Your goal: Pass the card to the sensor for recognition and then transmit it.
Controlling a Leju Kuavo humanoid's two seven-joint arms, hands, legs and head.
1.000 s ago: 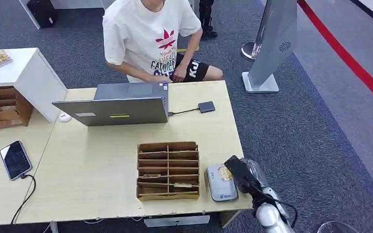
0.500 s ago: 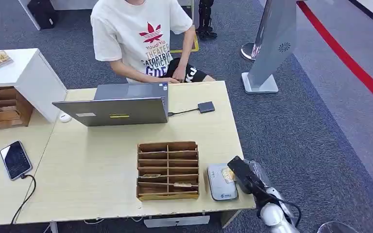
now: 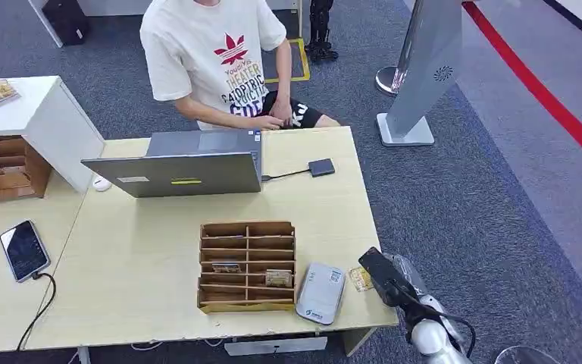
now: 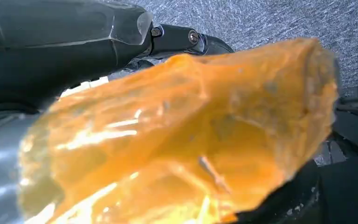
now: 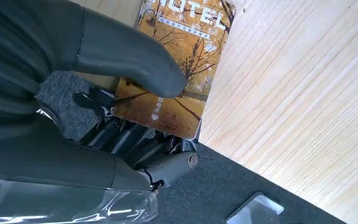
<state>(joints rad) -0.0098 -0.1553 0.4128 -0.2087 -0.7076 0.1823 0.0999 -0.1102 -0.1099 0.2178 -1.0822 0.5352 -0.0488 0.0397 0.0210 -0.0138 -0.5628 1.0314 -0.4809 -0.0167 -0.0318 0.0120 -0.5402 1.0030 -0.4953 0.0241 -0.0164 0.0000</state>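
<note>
Card sits pinched in the right robot hand, thumb on its printed face and darker fingers beneath, an autumn-tree picture with "HOTEL" lettering showing. In the head view the card lies just above the bench near its right edge, beside the sensor and no longer over it. Against the earlier frames, the right robot hand has drawn back to the right, off the sensor. The sensor itself has slid left and turned, now tilted and touching the wooden organizer, which has also shifted left; small cards rest in two of its slots. The person behind the laptop has straightened a little. A phone lies on the neighbouring bench. The left wrist view is blurred by an orange film up close, so I cannot tell how the left robot hand stands.
</note>
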